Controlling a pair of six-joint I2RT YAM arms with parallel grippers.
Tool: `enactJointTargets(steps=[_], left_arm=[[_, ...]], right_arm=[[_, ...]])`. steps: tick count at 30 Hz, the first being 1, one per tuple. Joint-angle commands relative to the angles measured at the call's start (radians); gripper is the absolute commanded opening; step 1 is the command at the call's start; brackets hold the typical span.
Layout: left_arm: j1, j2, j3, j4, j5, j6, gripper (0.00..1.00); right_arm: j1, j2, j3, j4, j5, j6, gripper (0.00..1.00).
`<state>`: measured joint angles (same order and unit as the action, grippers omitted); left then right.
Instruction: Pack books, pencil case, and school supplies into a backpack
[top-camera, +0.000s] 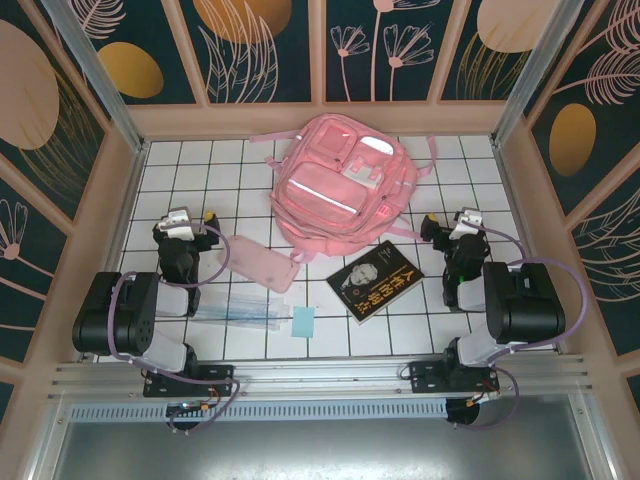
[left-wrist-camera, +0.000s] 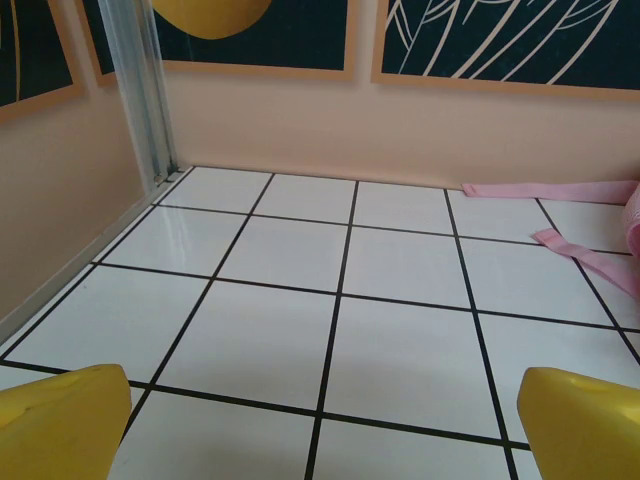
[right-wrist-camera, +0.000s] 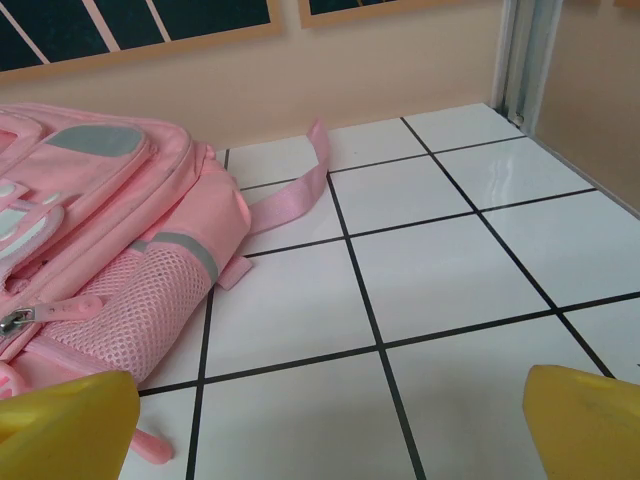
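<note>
The large pink backpack (top-camera: 340, 185) lies flat at the back middle of the tiled table, pockets facing up; its side mesh pocket shows in the right wrist view (right-wrist-camera: 100, 220). In front of it lie the pale pink pencil case (top-camera: 262, 262), the black book (top-camera: 376, 281) with yellow characters, the clear bluish packet of sticks (top-camera: 238, 312) and the small light-blue pad (top-camera: 303, 321). My left gripper (top-camera: 185, 216) (left-wrist-camera: 325, 430) stands open over bare tiles, left of the pencil case. On the other side, right of the book, my right gripper (top-camera: 455, 216) (right-wrist-camera: 330, 425) is open and empty.
Peach walls with metal corner posts (top-camera: 90, 70) enclose the white tiled table (top-camera: 180, 170). Pink backpack straps (left-wrist-camera: 560, 190) trail across the tiles toward the back wall, and another strap (right-wrist-camera: 300, 190) lies beside the bag on the right.
</note>
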<state>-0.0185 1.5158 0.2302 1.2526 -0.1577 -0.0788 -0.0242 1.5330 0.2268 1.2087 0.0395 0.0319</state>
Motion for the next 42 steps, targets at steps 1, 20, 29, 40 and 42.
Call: enactJointTargets(steps=[1, 20, 29, 40, 42], left_arm=[[0.002, 0.004, 0.009, 0.014, -0.005, 0.002, 0.99], [0.003, 0.007, 0.013, 0.008, -0.004, 0.0, 0.99], [0.002, -0.089, 0.067, -0.154, -0.048, -0.009, 0.99], [-0.016, -0.152, 0.501, -0.936, 0.101, -0.63, 0.99], [-0.047, -0.121, 0.494, -0.902, 0.22, -0.758, 0.99]], right_arm=[[0.0, 0.006, 0.007, 0.039, -0.019, -0.015, 0.99], [-0.011, 0.006, 0.01, 0.031, -0.02, -0.009, 0.99], [0.006, -0.07, 0.057, -0.109, 0.018, -0.01, 0.99], [0.055, -0.207, 0.423, -0.876, 0.124, 0.247, 0.99], [0.074, -0.165, 0.489, -0.974, 0.052, 0.318, 0.99]])
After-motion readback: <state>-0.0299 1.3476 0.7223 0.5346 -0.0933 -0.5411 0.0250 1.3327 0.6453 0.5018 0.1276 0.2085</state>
